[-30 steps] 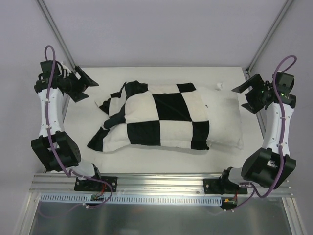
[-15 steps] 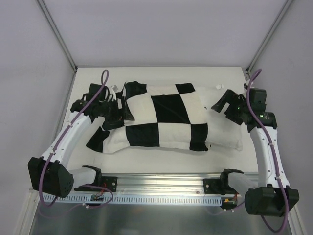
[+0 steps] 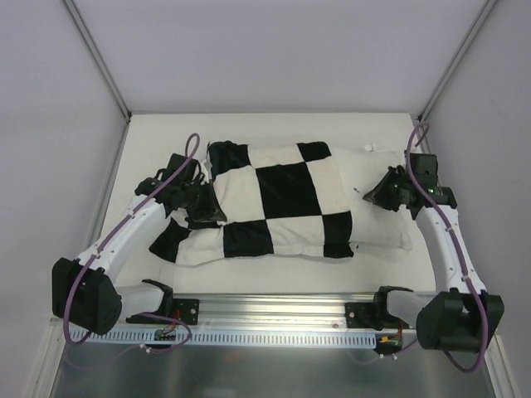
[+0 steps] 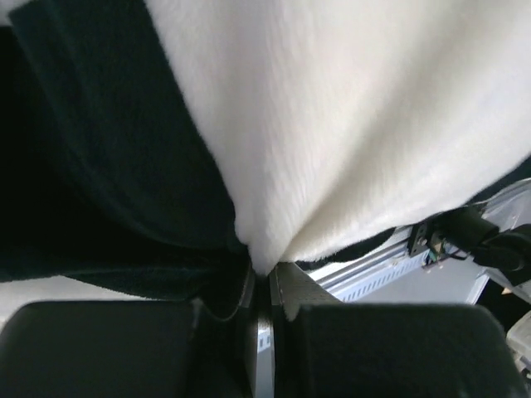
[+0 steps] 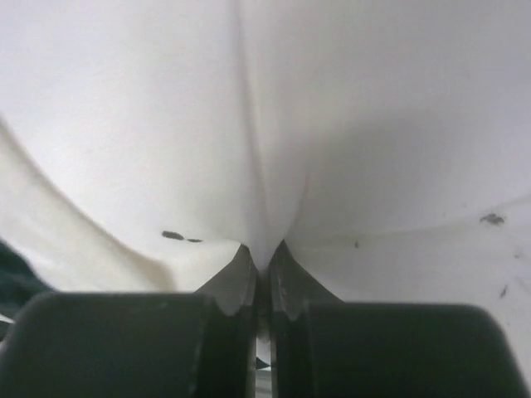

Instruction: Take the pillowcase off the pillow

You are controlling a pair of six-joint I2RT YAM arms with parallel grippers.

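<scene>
The black-and-white checkered pillowcase (image 3: 274,199) covers most of the plain white pillow (image 3: 380,224), whose right end sticks out bare. My left gripper (image 3: 209,209) sits on the pillowcase's left part, shut on a pinch of its fuzzy fabric (image 4: 265,257). My right gripper (image 3: 375,194) rests on the exposed right end of the pillow and is shut on a fold of its white cover (image 5: 264,249). In both wrist views the cloth is drawn into the closed jaws.
The pillow lies on a white table (image 3: 158,137) framed by metal posts at the back corners. A loose flap of pillowcase (image 3: 170,239) spreads toward the front left. An aluminium rail (image 3: 274,311) runs along the near edge.
Both arms swung in from the table's outer sides onto the pillow. Each gripper went from open to shut, the left on the pillowcase's left part, the right on the pillow's bare end.
</scene>
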